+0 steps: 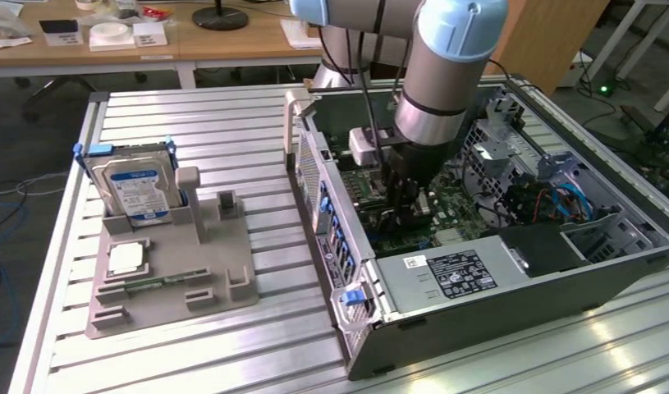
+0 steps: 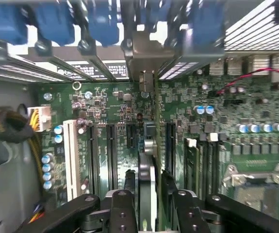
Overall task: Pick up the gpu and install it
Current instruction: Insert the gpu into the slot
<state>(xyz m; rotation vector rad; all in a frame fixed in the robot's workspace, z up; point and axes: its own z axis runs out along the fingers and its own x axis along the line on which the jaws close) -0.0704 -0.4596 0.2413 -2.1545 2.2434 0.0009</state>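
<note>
The claw [image 2: 148, 194] is clenched on the gpu [image 2: 147, 167], which in the wrist view appears edge-on as a slim dark card running straight out from between the two black fingers [image 2: 123, 208] toward the motherboard [image 2: 110, 126]. Only the card's thin edge is visible, so its faces and connector cannot be made out, and whether its far end has reached a slot is hard to tell. Just to either side of the claw lie long expansion slots, including a white slot [image 2: 71, 160] and several dark ones. Beyond the card's tip, the rear bracket bars with blue clips [image 2: 103, 24] cross the picture, blurred and partly cut off by the frame edge. Farther off on the board sit a row of blue-topped capacitors [image 2: 260, 128], a red wire [image 2: 248, 77] and the metal processor socket frame [image 2: 255, 184], which is cropped. On the other side, a bundle of yellow and black cables [image 2: 13, 128] is partly hidden behind a grey panel. In the exterior view the arm [image 1: 449, 74] reaches down into the open computer case [image 1: 477, 271], and the claw's tips are lost among dark parts. Well apart from the claw, toward the exterior view's left, a grey holder [image 1: 170, 271] on the slatted table [image 1: 203, 123] carries a blue-labelled hard drive [image 1: 137, 189] standing upright.
</note>
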